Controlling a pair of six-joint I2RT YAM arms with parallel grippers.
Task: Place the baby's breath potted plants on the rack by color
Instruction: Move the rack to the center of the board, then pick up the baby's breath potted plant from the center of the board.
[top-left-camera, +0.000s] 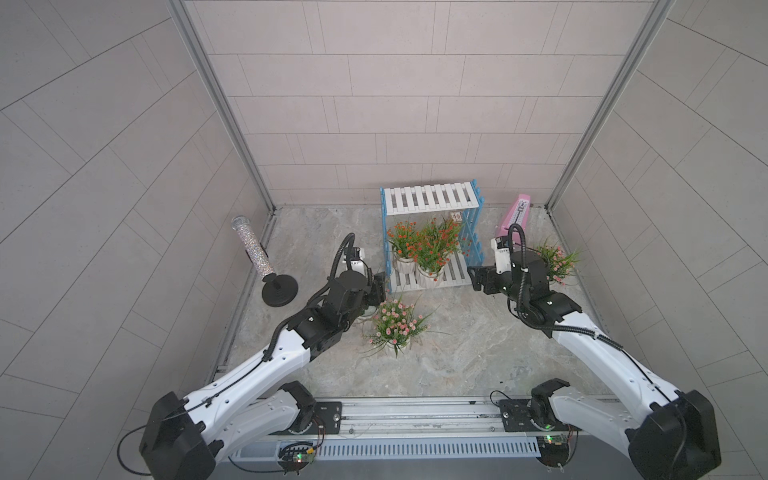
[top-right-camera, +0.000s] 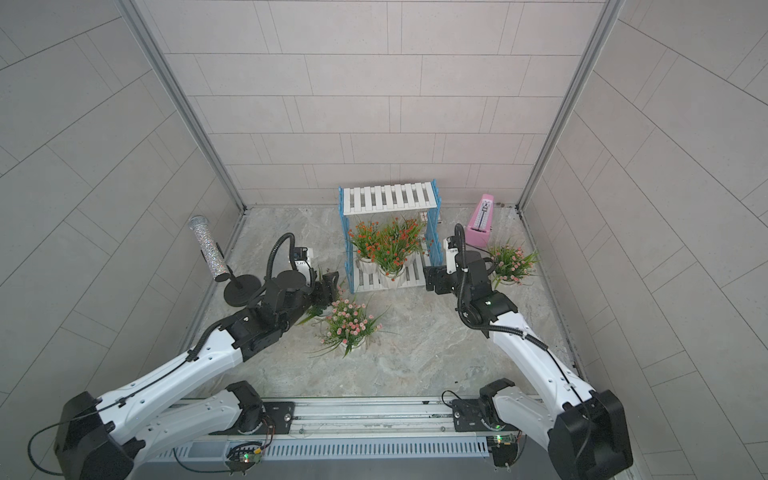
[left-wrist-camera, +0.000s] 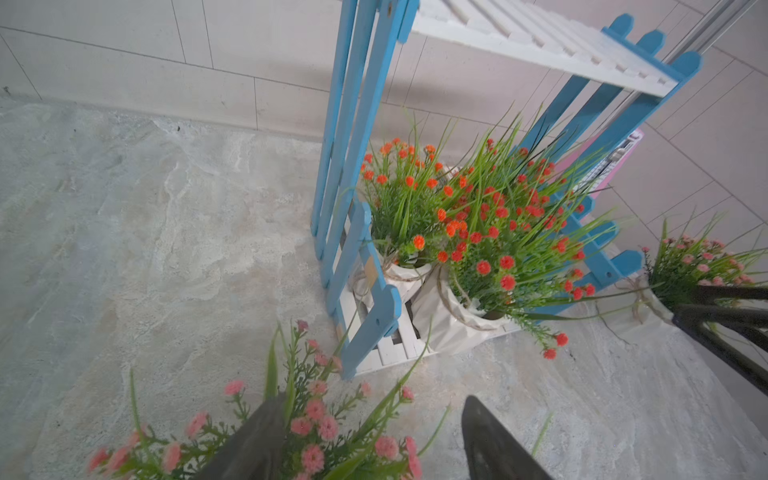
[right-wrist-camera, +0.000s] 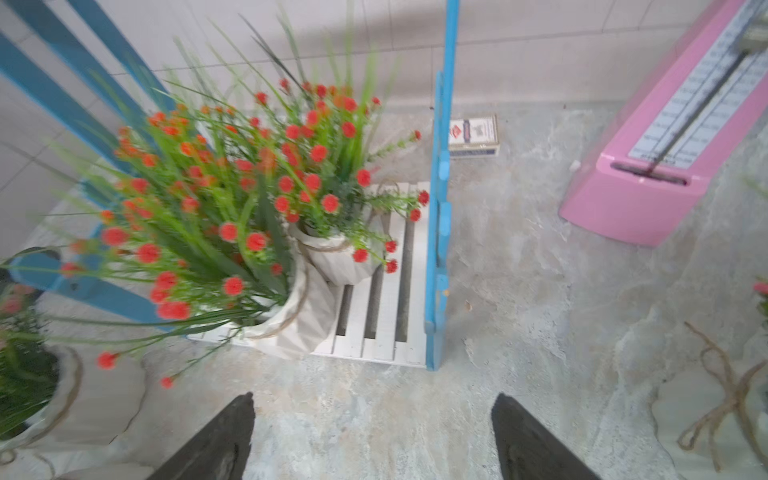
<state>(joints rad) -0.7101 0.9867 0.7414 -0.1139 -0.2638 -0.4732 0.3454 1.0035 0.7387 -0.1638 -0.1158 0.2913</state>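
Baby's breath potted plants stood partly on the rack, partly on the table. Past the glittery tube at far left, my left gripper hung over a pink plant, fingers apart among its blossoms; whether they pinched the pot I could not tell. A second pink plant stood just in front of the rack, whose lower shelf held the orange-red plants. My right gripper hung released beside the rack, only table between its fingers. Behind it a third pink plant stood near the pink metronome.
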